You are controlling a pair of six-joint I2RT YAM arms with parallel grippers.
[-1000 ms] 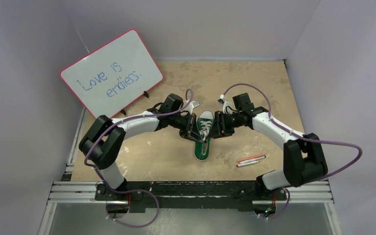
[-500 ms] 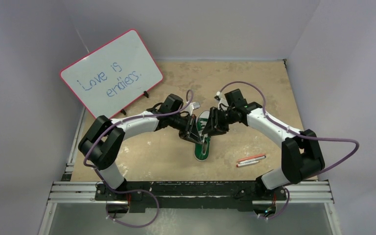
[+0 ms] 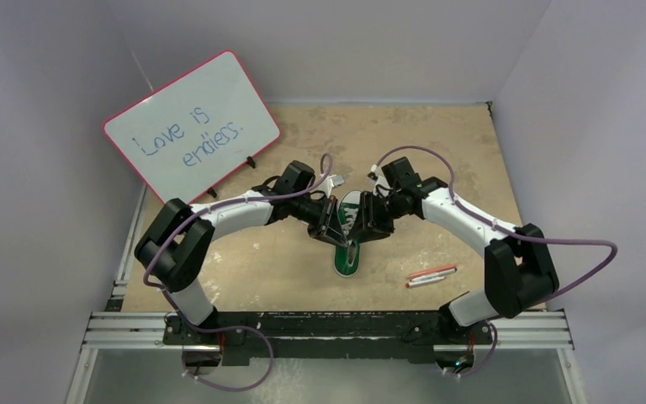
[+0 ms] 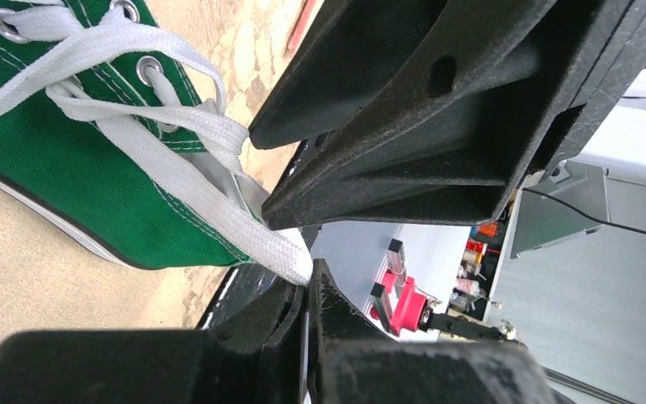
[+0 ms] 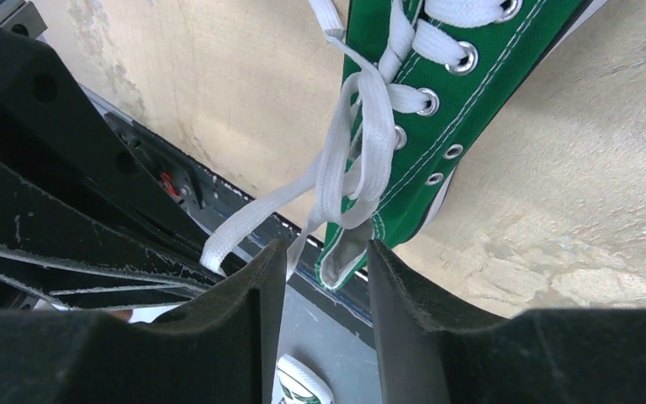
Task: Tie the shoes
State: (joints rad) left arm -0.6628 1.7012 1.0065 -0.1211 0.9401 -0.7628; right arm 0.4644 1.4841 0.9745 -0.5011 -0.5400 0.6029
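The green sneaker (image 3: 346,257) lies in the middle of the table with its white laces loose. Both grippers meet over its laced part. My left gripper (image 3: 330,220) is on the shoe's left side and is shut on one white lace (image 4: 219,210), pinched at the fingertips (image 4: 307,282); the lace runs taut from the eyelets of the green canvas (image 4: 67,185). My right gripper (image 3: 368,220) is on the right and open (image 5: 324,257). The shoe's tongue end (image 5: 345,252) and a thin lace strand (image 5: 336,168) hang between its fingers, not clamped.
A pink-framed whiteboard (image 3: 192,126) stands at the back left. Three pens (image 3: 431,275) lie on the table to the right of the shoe. A metal rail (image 3: 328,328) runs along the near edge. Grey walls enclose the table.
My right gripper has shifted and turned a little over the shoe's laces, close against the left gripper. The left gripper has kept its hold on the lace and barely moved.
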